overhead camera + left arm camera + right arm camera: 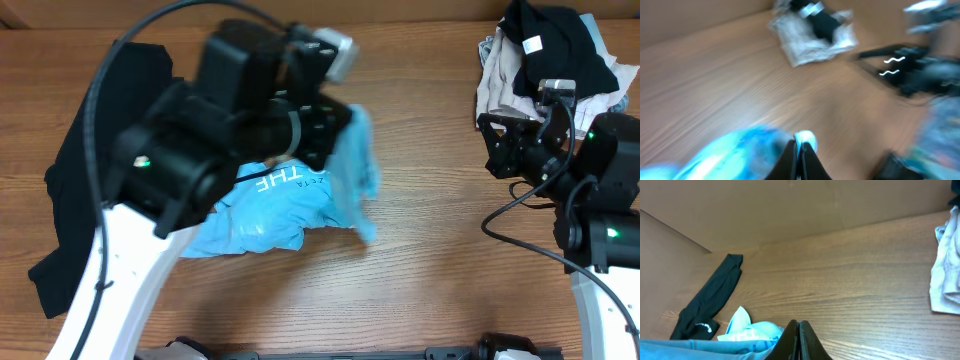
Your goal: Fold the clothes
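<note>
Overhead: the shirt [270,215] lies on the table [420,290], well left of the pile [545,50]. One edge of it is raised in the left gripper [335,140]. The black garment [80,200] lies farther left of the pile. The right gripper [492,148] sits just beside the pile.

Left wrist: the view is blurred. The left gripper [801,150] is clamped on the shirt [740,150].

Right wrist: the right gripper [797,335] has its fingers together, with nothing seen between them.

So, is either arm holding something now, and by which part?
The left fingers seem to pinch the blue T-shirt by a raised edge; blur hides which edge exactly. The right fingers are shut and hold nothing.
</note>
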